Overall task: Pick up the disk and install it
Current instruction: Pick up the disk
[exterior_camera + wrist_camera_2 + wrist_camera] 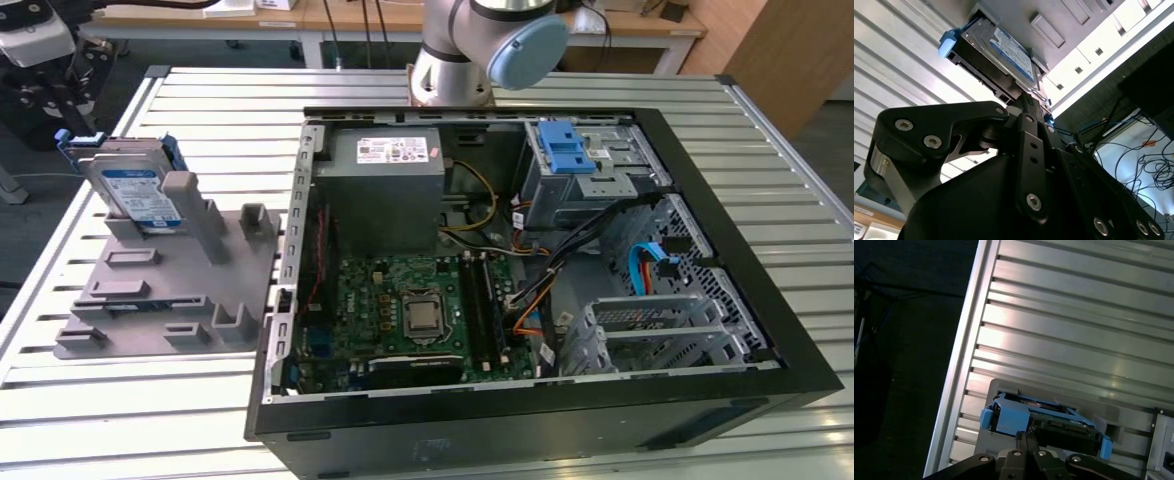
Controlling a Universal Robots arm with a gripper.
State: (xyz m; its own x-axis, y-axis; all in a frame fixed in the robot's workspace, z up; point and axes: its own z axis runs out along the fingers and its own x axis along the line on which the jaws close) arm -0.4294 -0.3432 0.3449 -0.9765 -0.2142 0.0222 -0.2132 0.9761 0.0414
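The disk (138,192), silver-grey with a white-and-blue label and a blue bracket, stands on edge in a grey slotted fixture (147,290) at the exterior view's left. My gripper (70,105) hangs just above and behind the disk's top edge. In both wrist views the disk (1009,50) (1054,422) lies right past the fingertips. The gripper (1026,100) (1024,436) is shut, its two fingers pressed together with nothing between them.
An open black computer case (727,200) lies flat on the slatted metal table (160,420). Inside are a grey power-supply box (380,160), a motherboard (414,315) and a perforated silver cage with a blue latch (567,150). The arm's base (467,50) stands behind the case.
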